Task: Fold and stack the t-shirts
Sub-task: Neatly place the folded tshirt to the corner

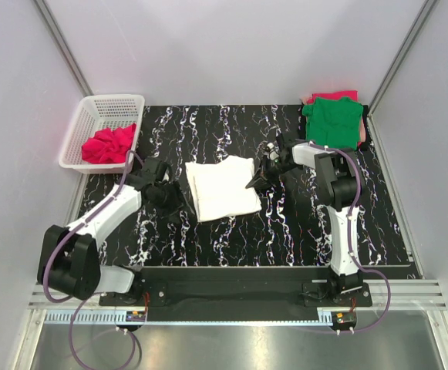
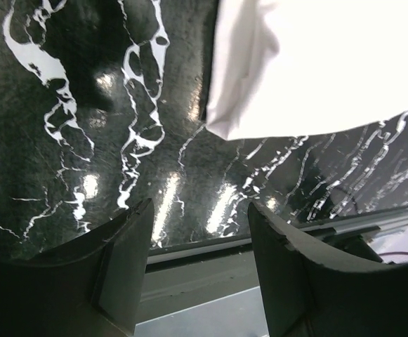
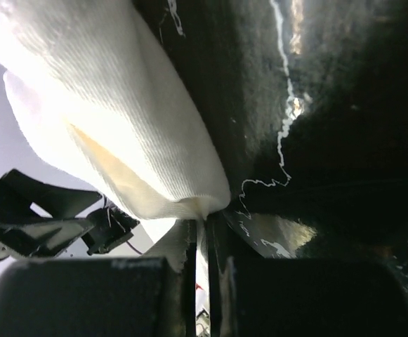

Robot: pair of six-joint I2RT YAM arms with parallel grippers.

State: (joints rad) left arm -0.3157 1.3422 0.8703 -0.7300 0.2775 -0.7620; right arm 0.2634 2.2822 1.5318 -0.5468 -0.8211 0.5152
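Right wrist view reveals right pincer nipping white t-shirt.

No text, label, brand, number or sign readable in any view. Only candidate: tiny red mark on black part at lower left edge of right wrist view, too blurred to read.
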